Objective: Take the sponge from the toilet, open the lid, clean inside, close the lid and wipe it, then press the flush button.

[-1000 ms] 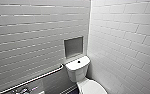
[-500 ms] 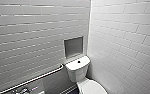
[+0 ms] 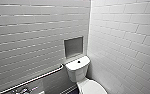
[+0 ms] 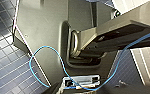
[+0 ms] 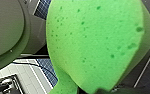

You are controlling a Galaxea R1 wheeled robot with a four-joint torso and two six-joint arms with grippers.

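At the right wrist, the sponge (image 5: 96,42) is seemingly clamped in the right gripper (image 5: 102,88); it could be dropped if pinched loosely.

The toilet (image 3: 78,71) is sitting in the corner, with a wall niche (image 3: 73,47) lying above its tank and a rail (image 3: 38,77) running along to its left.

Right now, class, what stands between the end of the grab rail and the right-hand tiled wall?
The tank of the toilet stands between grab rail and tiled wall, as the head view shows.
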